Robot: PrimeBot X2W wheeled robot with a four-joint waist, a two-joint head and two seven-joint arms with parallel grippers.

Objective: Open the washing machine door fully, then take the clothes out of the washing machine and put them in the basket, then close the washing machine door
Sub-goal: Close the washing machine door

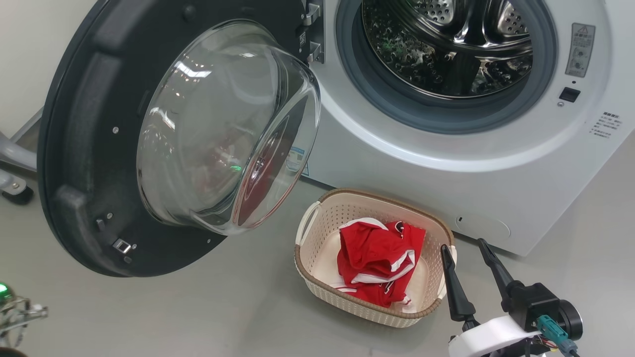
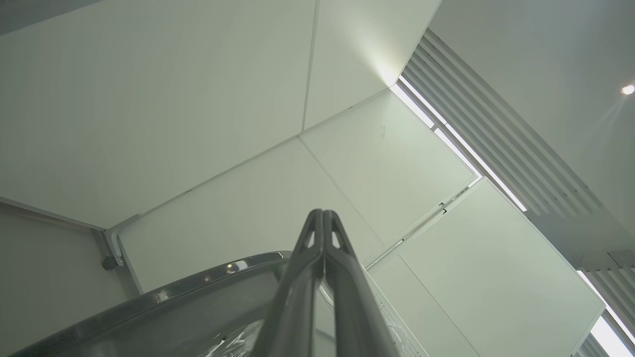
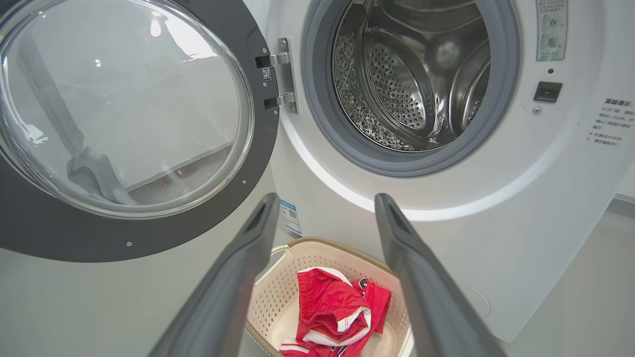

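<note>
The right end effector (image 1: 464, 246) hangs spread, just beside the basket (image 1: 310, 225), with the red clothes (image 1: 377, 258) heaped inside it. The left end effector (image 2: 322, 218) is pressed together near the washing machine door (image 1: 79, 148), which stands wide open on the washing machine (image 1: 446, 163).

Pale grey floor (image 1: 198, 307), a grey caster leg (image 1: 15, 163) at the left — white wall panels (image 2: 198, 124), slatted ceiling lights (image 2: 471, 148).

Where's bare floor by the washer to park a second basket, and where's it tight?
Bare floor between the washing machine door and the basket; more floor right of the washing machine. Tight: basket close to the machine's front, clothes inside, right gripper, jaws open, by its right rim.
</note>
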